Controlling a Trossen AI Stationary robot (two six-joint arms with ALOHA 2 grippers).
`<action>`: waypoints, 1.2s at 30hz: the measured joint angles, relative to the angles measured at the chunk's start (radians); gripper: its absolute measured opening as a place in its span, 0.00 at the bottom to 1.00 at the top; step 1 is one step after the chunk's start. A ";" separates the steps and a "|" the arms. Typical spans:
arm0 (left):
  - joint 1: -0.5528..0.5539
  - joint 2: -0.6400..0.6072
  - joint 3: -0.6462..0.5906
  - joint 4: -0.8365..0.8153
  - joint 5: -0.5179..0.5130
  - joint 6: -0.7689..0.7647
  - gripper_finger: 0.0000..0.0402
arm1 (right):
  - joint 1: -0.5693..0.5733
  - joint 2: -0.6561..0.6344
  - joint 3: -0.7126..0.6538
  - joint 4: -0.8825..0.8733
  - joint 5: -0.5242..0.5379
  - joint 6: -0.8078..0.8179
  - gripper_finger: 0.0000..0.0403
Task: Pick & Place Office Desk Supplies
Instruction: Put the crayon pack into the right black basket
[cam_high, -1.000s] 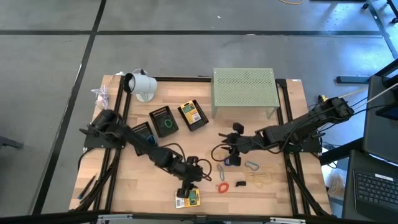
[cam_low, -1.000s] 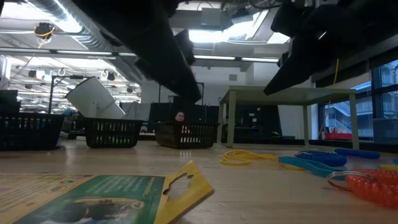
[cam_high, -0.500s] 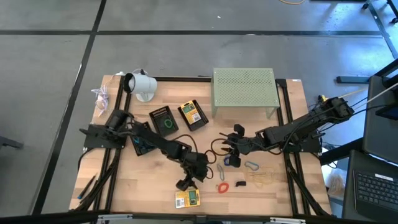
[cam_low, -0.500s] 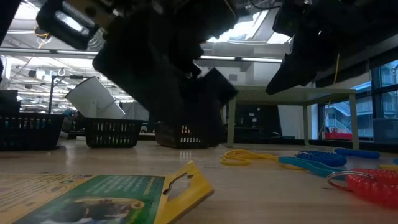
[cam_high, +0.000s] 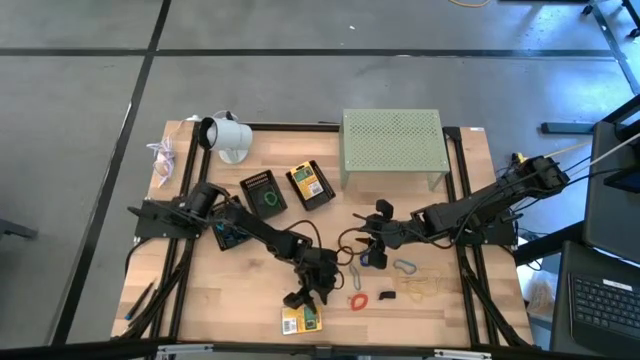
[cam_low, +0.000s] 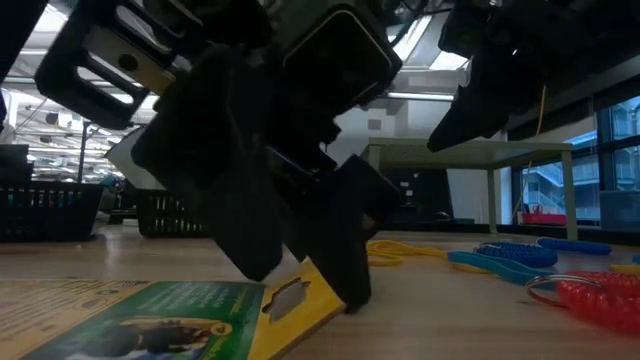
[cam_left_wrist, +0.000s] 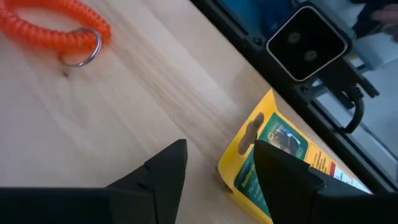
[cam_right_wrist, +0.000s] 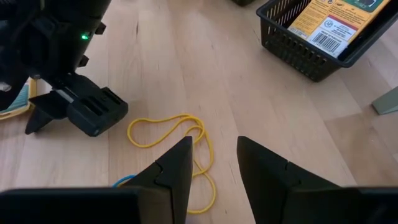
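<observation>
Left pincer (cam_left_wrist: 214, 165) poised at the edge of the yellow printed packet (cam_left_wrist: 283, 168), which lies flat near the front edge of the surface (cam_high: 240, 290); jaws parted wide, one finger on each side of its hang-tab end, gripping nothing. Right pincer (cam_right_wrist: 214, 158) waits half-open and empty over a yellow rubber band (cam_right_wrist: 168, 134).

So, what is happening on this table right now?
The left arm has its tool down at the near edge of the table, open, with the corner of a yellow printed packet between its fingers. The packet lies flat on the wood, not lifted. The right arm's tool hovers open above the table's middle, over a yellow rubber band. A second packet already sits in a black basket.
</observation>
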 joint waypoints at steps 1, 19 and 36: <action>0.000 0.004 0.000 0.006 0.004 0.000 0.45 | 0.000 0.000 0.000 0.000 0.000 0.000 0.33; -0.022 0.012 -0.001 0.012 0.056 0.059 0.09 | 0.000 0.000 0.000 -0.001 0.000 -0.008 0.32; -0.008 -0.206 -0.003 -0.161 -0.208 0.023 0.01 | 0.000 0.000 0.000 -0.001 0.000 -0.023 0.32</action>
